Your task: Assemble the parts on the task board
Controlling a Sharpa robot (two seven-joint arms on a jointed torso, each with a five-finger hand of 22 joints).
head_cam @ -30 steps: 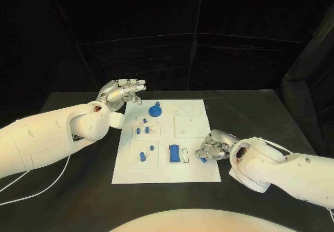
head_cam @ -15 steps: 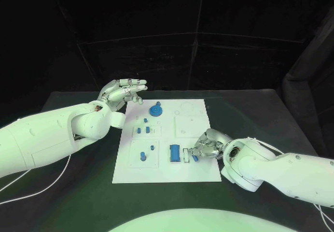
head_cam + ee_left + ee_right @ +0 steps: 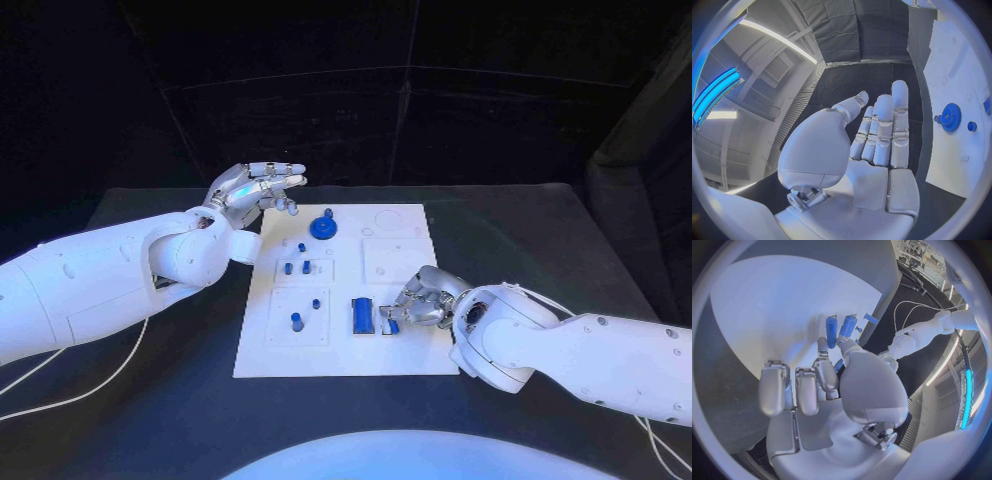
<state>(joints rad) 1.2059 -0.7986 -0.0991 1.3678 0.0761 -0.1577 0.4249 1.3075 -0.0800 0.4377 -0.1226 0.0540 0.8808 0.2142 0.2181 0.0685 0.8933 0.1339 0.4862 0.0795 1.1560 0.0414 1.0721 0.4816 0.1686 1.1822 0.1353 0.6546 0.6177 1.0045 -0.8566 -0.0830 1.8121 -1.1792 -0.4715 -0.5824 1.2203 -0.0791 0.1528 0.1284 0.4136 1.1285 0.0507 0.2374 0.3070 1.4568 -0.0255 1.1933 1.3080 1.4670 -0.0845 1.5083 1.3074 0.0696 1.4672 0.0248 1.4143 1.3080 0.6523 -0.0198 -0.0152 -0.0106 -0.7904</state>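
From the head view, the task board (image 3: 346,300) carries a blue gear (image 3: 323,228) on its post at the far end, a few small blue pegs (image 3: 297,268) in the middle recess, two pegs (image 3: 296,321) in the near recess and a blue block (image 3: 361,316) lying flat just beside the right hand's fingertips. The right hand (image 3: 415,303) is curled low over the board, and a small blue piece (image 3: 391,326) sits under its fingers; I cannot tell from here whether it is pinched or merely touched. The left hand (image 3: 257,190) hovers off the board's far corner, fingers straight and apart, holding nothing. In the left wrist view, the gear (image 3: 949,117) lies well beyond the open fingers (image 3: 898,120). In the right wrist view, the fingers (image 3: 820,375) bend inward, with two blue parts (image 3: 840,326) just past the fingertips; a grip is not plain. Judging by this, some parts are seated and others are loose, so assembly is partway.
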